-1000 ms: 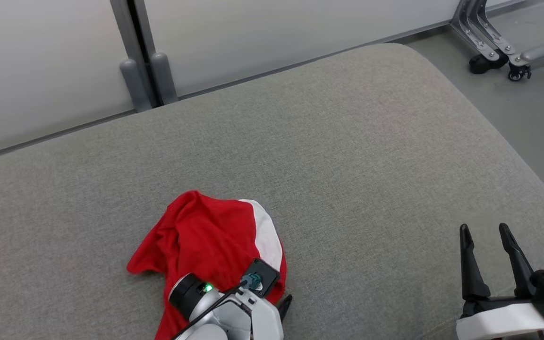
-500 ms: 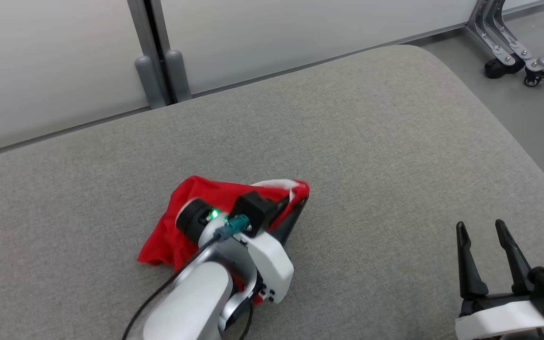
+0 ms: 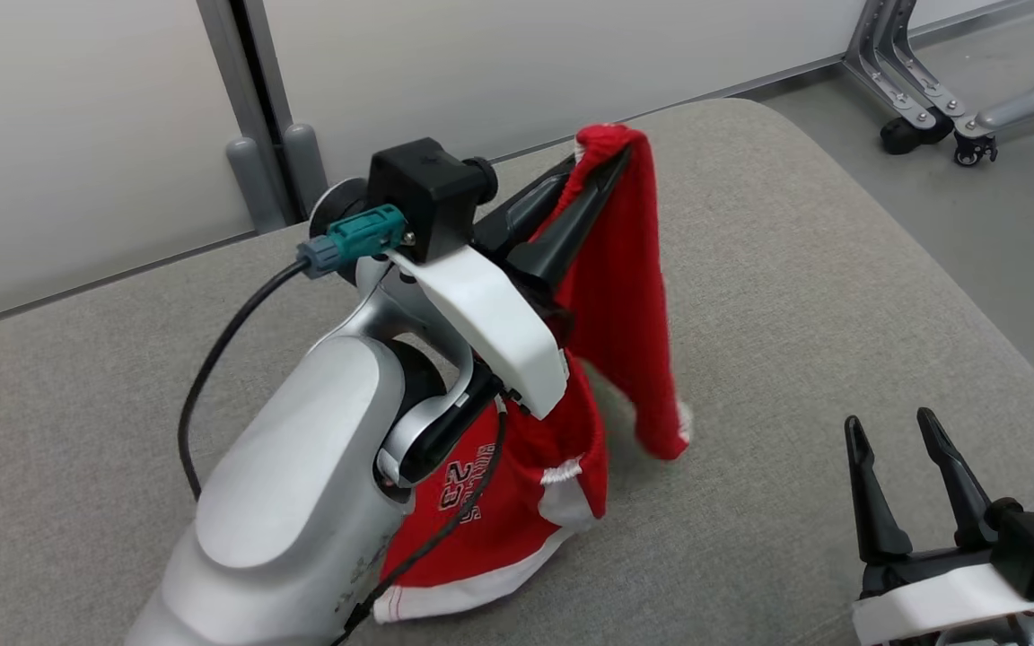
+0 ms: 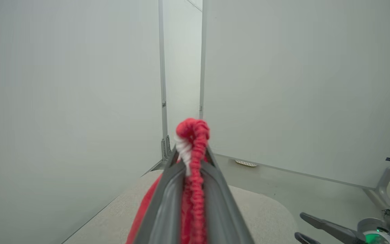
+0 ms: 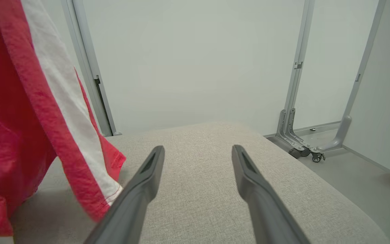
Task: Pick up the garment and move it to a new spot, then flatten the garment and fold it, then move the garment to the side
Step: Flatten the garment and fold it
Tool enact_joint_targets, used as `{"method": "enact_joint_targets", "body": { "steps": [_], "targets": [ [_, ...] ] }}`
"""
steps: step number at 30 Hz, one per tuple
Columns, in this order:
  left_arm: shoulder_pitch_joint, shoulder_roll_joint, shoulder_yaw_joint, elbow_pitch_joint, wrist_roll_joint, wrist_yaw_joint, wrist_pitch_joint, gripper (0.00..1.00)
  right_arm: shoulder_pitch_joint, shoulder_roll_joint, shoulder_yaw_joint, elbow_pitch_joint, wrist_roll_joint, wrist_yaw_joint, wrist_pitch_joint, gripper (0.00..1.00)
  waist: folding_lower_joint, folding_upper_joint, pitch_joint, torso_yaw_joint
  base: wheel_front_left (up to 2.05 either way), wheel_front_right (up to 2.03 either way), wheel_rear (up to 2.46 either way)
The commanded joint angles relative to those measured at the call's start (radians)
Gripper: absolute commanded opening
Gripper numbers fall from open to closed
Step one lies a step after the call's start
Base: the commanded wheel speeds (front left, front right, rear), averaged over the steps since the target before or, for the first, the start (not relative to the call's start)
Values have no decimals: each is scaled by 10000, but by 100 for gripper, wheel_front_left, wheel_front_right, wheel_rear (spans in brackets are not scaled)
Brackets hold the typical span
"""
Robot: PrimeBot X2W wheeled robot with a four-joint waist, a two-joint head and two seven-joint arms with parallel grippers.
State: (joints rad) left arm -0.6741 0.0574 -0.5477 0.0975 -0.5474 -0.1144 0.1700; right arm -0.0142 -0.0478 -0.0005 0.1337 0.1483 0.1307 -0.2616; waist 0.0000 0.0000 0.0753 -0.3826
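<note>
Left hand (image 3: 614, 152) tight on red garment (image 3: 629, 296) above cushion (image 3: 795, 269); right hand (image 3: 890, 423) spread, empty.

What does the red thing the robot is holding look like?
Look at the big grey cushion. Above it, the left end effector pinches a red shirt that hangs down. It is the only red thing there, with white trim and dark lettering.
</note>
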Motion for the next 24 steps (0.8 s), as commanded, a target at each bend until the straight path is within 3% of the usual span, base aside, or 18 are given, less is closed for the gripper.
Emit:
{"method": "enact_joint_targets", "body": {
  "steps": [1,8,11,15,20,24],
  "targets": [
    [-111,43,76,-150,-114,20,24,0,58,-51,-46,-13,6,1,-53,100,0,0,-23,-44,0,0,0],
    [329,-9,-16,-1841,-760,474,412,0,156,-51,-131,-56,108,1,-53,100,0,0,80,-43,0,0,0],
    [1000,187,-100,-2068,-1050,425,450,0,61,-51,-116,-38,204,1,-53,100,0,0,150,-10,0,0,0],
    [2509,1018,-434,-2343,-1361,193,484,0,114,-51,-151,-9,305,1,-53,100,0,0,187,121,0,0,0],
    [4964,2875,-971,-2496,-1604,-23,454,0,412,-51,-376,103,272,1,-53,100,0,0,75,554,0,0,0],
    [6608,3512,-1332,-2313,-2092,-98,-134,0,593,-51,-468,191,184,1,-53,100,0,0,-59,1024,0,0,0]
  ]
}}
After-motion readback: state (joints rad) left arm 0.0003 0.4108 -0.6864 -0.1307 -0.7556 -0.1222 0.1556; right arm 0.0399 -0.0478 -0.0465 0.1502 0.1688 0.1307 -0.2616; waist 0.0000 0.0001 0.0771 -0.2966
